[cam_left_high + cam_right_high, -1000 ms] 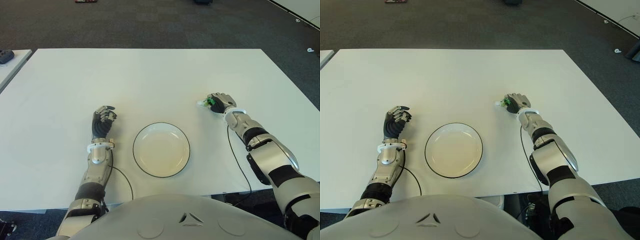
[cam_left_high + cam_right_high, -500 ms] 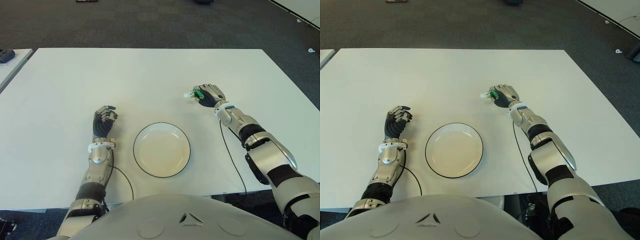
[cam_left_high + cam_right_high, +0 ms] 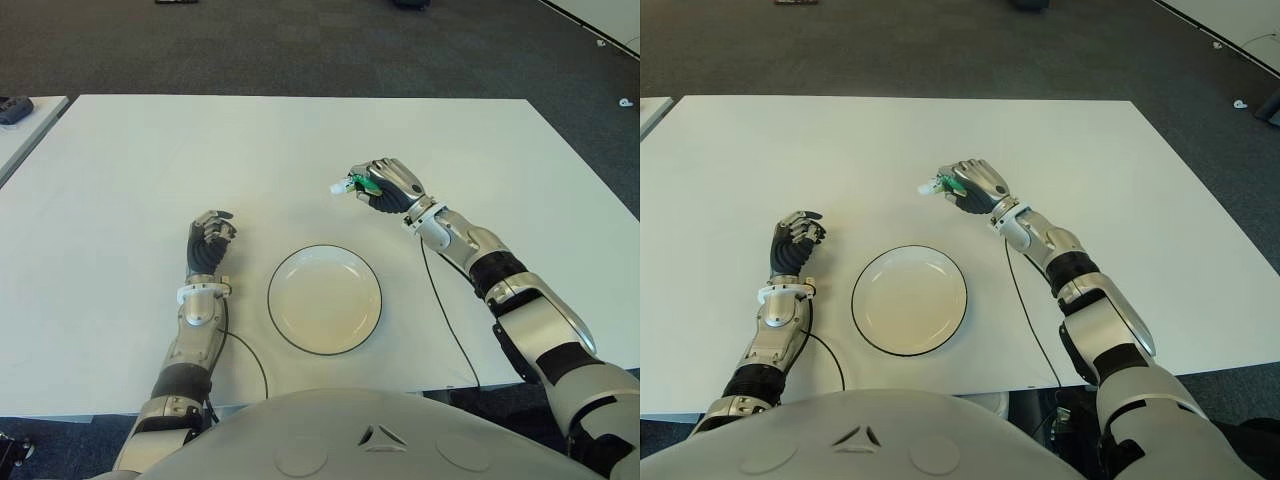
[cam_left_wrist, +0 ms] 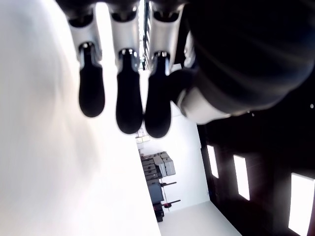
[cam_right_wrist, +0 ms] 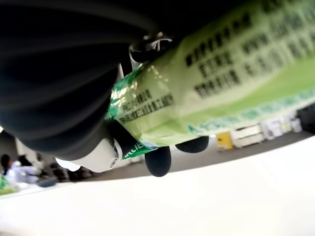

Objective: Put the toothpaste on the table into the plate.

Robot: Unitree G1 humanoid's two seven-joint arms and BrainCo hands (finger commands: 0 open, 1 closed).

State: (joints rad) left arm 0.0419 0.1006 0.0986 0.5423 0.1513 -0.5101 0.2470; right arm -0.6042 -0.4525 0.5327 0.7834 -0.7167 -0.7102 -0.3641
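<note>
Nearest thing is the plate (image 3: 323,298): round, smooth, cream-white with a thin dark rim, sitting flat on the matte white table (image 3: 120,160). It's down and to the left of the right hand, well apart from it, with nothing on it.

The left hand (image 3: 207,243) shows just left of the plate, fingers curled in with nothing between them. Its wrist view shows glossy silver finger segments with rounded black tips (image 4: 129,105) bunched close together.

Further out, the right hand (image 3: 385,183) is over the table beyond the plate's far-right edge, fingers wrapped around the toothpaste (image 3: 362,184). So the tube is in that hand, not on the plate. From the head camera only a green bit and the white cap end poke out on the hand's left. Up close in the wrist view it's a soft, shiny tube (image 5: 211,93), pale green with a darker green band and small black print, pressed against the dark palm with a black fingertip (image 5: 158,161) curled under it.
</note>
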